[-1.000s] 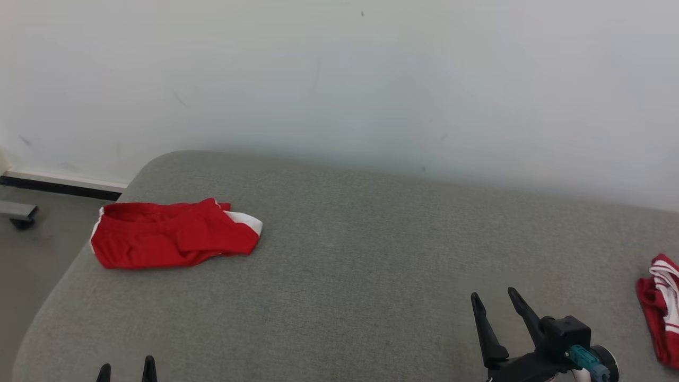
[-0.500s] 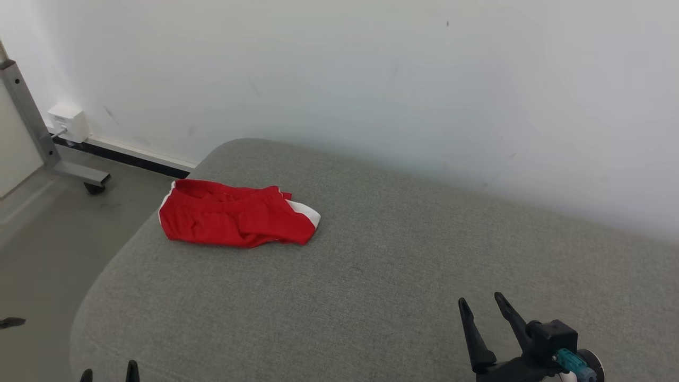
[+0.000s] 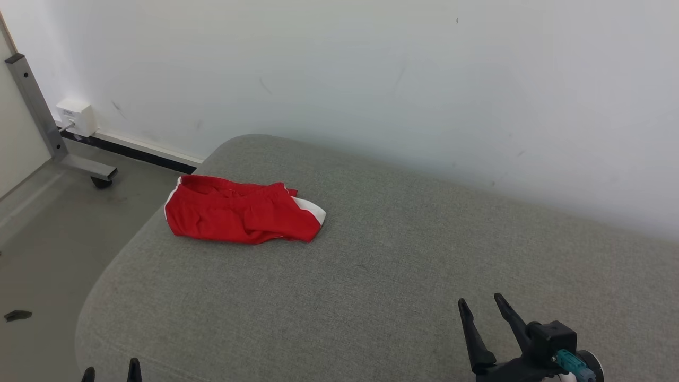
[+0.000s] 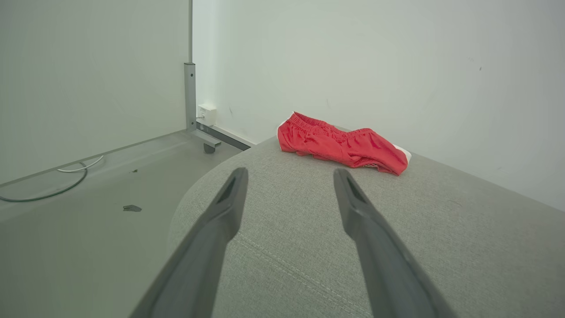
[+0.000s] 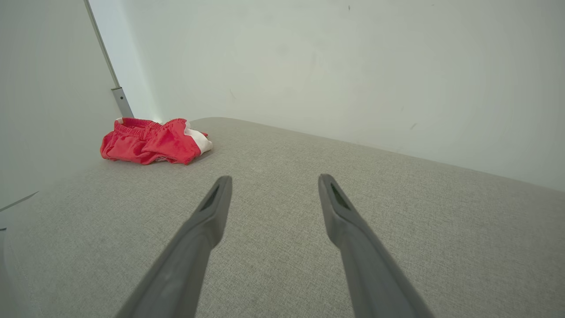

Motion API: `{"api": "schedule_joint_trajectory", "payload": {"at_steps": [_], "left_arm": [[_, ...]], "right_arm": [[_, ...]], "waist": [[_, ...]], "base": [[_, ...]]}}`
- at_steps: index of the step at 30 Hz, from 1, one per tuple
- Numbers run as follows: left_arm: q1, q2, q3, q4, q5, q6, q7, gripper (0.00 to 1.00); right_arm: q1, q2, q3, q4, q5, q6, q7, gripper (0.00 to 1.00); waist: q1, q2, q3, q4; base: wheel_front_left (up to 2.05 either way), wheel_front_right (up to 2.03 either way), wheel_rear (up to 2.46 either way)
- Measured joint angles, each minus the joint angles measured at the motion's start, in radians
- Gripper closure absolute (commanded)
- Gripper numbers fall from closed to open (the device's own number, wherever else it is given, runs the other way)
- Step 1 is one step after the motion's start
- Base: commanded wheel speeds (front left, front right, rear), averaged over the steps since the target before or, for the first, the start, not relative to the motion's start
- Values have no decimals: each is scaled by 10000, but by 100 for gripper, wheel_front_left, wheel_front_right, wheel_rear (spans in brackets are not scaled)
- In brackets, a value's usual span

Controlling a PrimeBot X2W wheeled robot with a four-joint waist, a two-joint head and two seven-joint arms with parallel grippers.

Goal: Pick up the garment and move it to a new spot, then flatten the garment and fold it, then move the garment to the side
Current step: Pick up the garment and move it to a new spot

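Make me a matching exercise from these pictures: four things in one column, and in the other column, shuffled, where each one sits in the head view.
Column one
1. red fabric shorts with white side trim
2. left claw, dark fingers
3. right claw, dark fingers
4. white plastic wall box

Column two
A. lower right, open above the grey fabric cushion
B. low on the wall, far left
C. lying on the cushion near its far left corner
D. fingertips at the bottom left edge

Pairs: 1-C, 2-D, 3-A, 4-B
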Motion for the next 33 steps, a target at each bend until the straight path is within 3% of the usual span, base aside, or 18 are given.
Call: {"api": "schedule_joint_trajectory", "payload": {"at_steps": [8,16,21,33], "left_arm": [[-959,336,-349,226,-52,-94,545,0],[-3349,809,-410,1383,-552,-180,1494,0],[-5284,1080,-171,2451,-1179,-234,1866,0],[-8996,1904,729,4245,-3262,-226,4148,0]], "right_arm": [[-11,-52,-25,-40,4,0,-23,0],[-273,-293,186,-631,-169,0,380,0],[-871,-694,443,-1348,-234,0,771,0],[-1949,-1379,614,-3001,-328,0,1400,0]], "waist": [[0,0,185,130],[1,0,810,-3],[2,0,1536,-258],[4,2,3912,-1237]], "base": [[0,0,0],[0,0,0],[0,0,0],[0,0,0]]}}
